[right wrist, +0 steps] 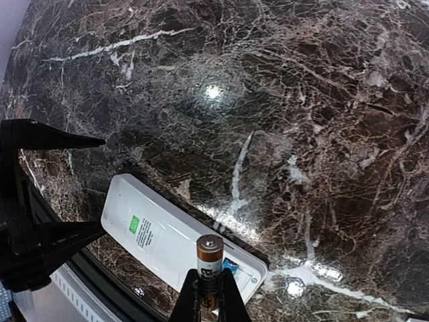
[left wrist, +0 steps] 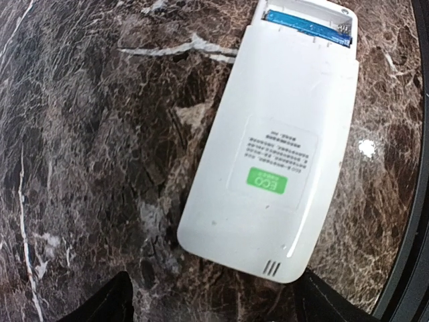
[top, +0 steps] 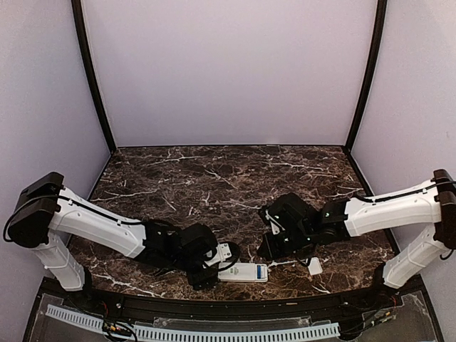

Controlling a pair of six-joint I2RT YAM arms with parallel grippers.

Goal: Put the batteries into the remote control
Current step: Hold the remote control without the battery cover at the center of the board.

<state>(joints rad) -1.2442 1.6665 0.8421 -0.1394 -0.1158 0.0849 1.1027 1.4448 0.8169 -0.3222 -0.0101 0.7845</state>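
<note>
The left arm (top: pixel 100 228) is stretched toward lower centre, the left gripper (top: pixel 217 269) spread wide. The right arm (top: pixel 392 210) is bent inward, the right gripper (right wrist: pixel 209 298) clamped on a battery (right wrist: pixel 209 258).

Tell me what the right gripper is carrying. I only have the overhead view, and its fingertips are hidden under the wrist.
Observer: The right wrist camera shows the right gripper shut on a battery, which has a copper top and a black body and stands upright in its grip.
Operator: Is the remote ready to take it?
Observer: In the left wrist view the remote lies back up with its green label showing. Its battery bay is uncovered at the far end.
Operator: Is the left gripper clamping the remote?
Observer: No. The left gripper is open, with its fingers wide apart on either side of the remote's near end.
</note>
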